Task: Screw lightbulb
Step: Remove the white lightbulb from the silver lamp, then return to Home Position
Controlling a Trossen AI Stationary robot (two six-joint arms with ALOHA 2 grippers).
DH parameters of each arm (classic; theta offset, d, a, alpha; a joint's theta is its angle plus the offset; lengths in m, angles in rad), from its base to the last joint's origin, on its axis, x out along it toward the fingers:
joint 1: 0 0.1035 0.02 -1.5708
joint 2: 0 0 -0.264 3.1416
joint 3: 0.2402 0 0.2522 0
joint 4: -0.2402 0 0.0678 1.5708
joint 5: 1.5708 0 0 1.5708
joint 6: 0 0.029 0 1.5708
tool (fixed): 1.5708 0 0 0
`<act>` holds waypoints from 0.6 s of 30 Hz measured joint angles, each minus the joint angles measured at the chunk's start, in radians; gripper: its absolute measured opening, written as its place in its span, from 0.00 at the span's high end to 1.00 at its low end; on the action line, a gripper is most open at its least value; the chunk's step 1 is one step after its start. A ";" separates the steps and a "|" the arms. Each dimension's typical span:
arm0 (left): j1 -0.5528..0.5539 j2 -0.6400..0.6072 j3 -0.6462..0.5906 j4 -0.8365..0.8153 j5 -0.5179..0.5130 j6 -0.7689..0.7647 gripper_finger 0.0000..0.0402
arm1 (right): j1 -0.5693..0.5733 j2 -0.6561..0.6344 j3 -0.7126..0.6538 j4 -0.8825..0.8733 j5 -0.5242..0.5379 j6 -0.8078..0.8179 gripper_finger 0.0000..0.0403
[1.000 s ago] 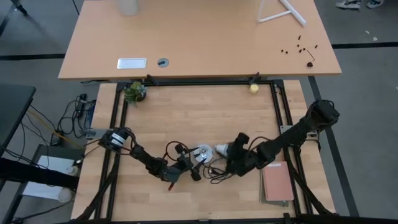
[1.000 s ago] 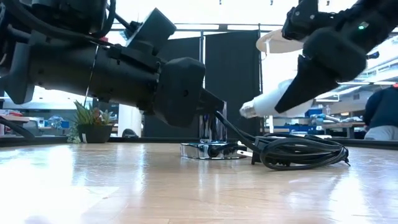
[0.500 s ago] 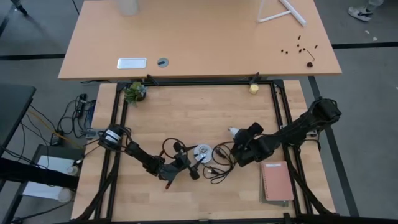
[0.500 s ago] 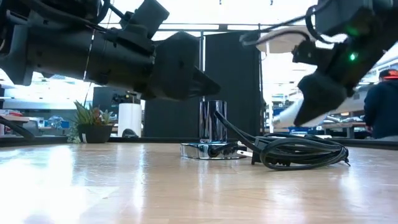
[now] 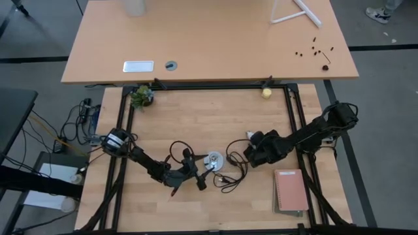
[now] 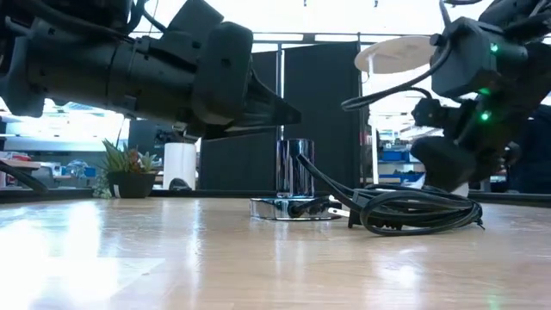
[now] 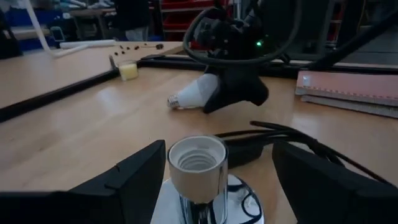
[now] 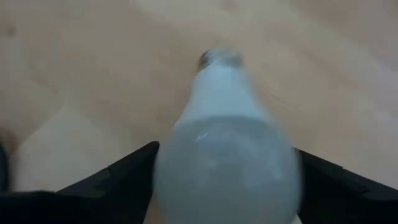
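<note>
Moved since a second ago: right gripper (image 5: pixel 253 143) has drawn back from the socket (image 5: pixel 213 159), carrying the lightbulb (image 7: pixel 193 96) down to the tabletop (image 5: pixel 196 117); left gripper (image 5: pixel 199 171) has shifted only slightly.

Lightbulb: lying on its side on the wood, well apart from the socket, screw base pointing away from the right gripper, globe between the spread fingers; whether the pads touch the glass cannot be told. Mostly hidden under the gripper from above.

Left gripper: fingers wide apart, either side of the socket.

Cord (image 6: pixel 413 209): black, coiled beside the socket.
</note>
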 joint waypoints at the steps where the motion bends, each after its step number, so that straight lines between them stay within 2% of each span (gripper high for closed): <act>1: 0.002 0.000 -0.004 0.001 0.012 -0.005 0.25 | -0.003 0.000 -0.002 0.010 -0.024 -0.011 0.16; 9: 0.001 -0.077 -0.053 -0.029 0.023 -0.002 0.25 | 0.000 -0.055 0.042 0.000 -0.085 -0.126 0.02; 18: -0.046 -0.229 -0.176 -0.048 -0.012 -0.008 0.25 | -0.002 -0.193 0.140 -0.246 -0.073 -0.132 0.04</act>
